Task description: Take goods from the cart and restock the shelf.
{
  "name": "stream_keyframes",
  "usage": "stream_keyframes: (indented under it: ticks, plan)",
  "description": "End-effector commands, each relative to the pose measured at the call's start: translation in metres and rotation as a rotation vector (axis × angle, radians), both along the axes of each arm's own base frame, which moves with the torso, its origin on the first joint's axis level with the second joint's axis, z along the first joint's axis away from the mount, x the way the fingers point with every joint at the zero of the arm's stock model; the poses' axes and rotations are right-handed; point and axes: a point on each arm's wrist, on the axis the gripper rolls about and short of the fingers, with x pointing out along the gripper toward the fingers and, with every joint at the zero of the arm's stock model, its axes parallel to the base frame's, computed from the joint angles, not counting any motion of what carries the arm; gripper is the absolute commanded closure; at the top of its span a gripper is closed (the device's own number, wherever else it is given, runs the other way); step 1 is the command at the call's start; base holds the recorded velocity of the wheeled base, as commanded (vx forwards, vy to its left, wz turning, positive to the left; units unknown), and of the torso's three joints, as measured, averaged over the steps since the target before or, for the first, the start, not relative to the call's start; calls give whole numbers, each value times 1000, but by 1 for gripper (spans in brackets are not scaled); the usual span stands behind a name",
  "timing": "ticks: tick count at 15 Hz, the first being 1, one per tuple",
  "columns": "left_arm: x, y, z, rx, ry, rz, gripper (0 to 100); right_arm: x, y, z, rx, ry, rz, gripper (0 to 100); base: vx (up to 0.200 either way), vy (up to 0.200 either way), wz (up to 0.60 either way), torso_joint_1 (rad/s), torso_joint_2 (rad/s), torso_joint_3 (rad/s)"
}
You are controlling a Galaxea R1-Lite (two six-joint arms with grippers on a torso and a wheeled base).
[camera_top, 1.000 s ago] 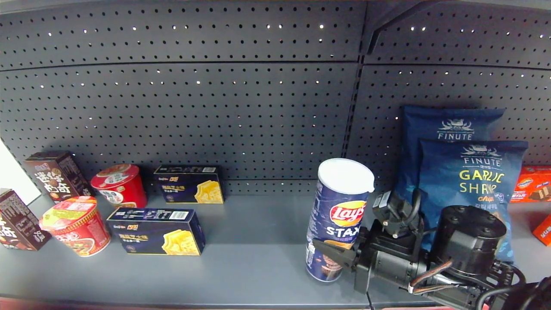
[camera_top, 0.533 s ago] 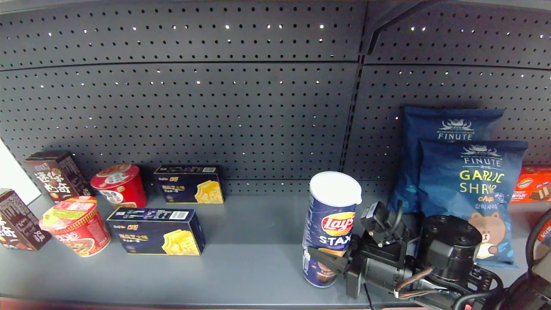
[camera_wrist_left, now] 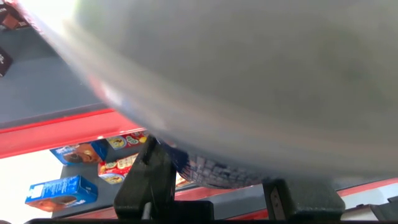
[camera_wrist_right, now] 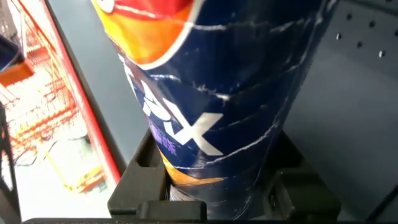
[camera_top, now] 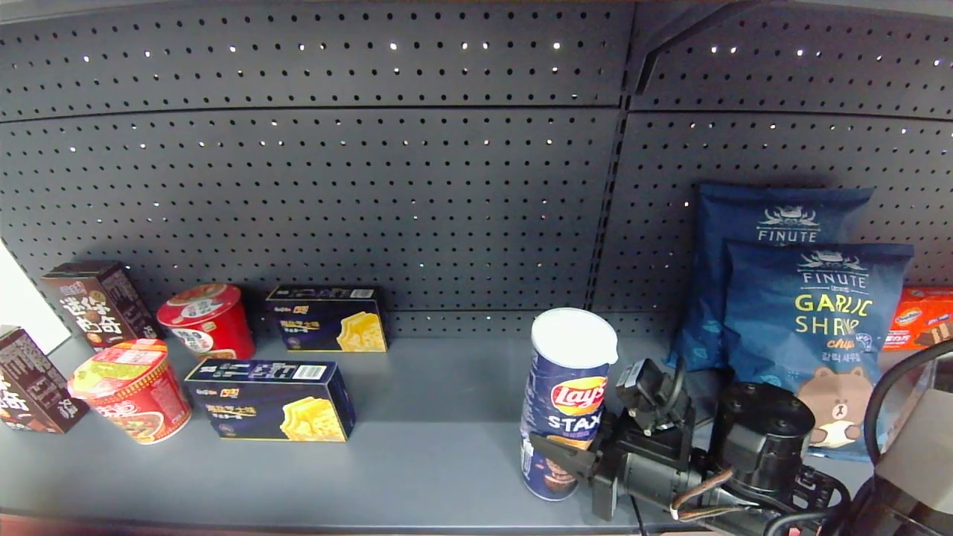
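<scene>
head view: right pincer [camera_top: 560, 458] low around chip can [camera_top: 569, 387] (arm level)

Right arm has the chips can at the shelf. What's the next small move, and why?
Probably ease the chips can straight down a touch before letting go. The right gripper is shut on its lower part and the can stands nearly upright close to the front edge of the shelf, but I can't tell whether its base is touching.

Red noodle cups [camera_top: 134, 387], dark-blue boxes [camera_top: 272, 398] left; blue chip bags [camera_top: 815, 313] right.
</scene>
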Motion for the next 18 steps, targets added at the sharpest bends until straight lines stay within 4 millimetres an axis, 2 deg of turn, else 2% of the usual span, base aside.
stream_keyframes:
  ticks: [1, 4, 5, 10, 14, 18]
  plan:
    - [0, 0, 0, 0, 2, 0, 100, 3, 3, -13, -15, 17, 3, 100, 0, 0, 0, 0, 0, 0]
    - [0, 0, 0, 0, 2, 0, 100, 3, 2, -17, -24, 29, 0, 100, 0, 0, 0, 0, 0, 0]
    - [0, 0, 0, 0, 2, 0, 100, 3, 2, -17, -23, 28, 0, 0, 0, 0, 0, 0, 0, 0]
    - [0, 0, 0, 0, 2, -1, 100, -5, -4, -9, -20, 19, -23, 0, 0, 0, 0, 0, 0, 0]
    - [0, 0, 0, 0, 2, -1, 100, -24, -18, -8, -47, 46, -24, 0, 0, 0, 0, 0, 0, 0]
    - [0, 0, 0, 0, 2, -1, 100, -48, -39, 9, -40, 6, -57, 0, 0, 0, 0, 0, 0, 0]
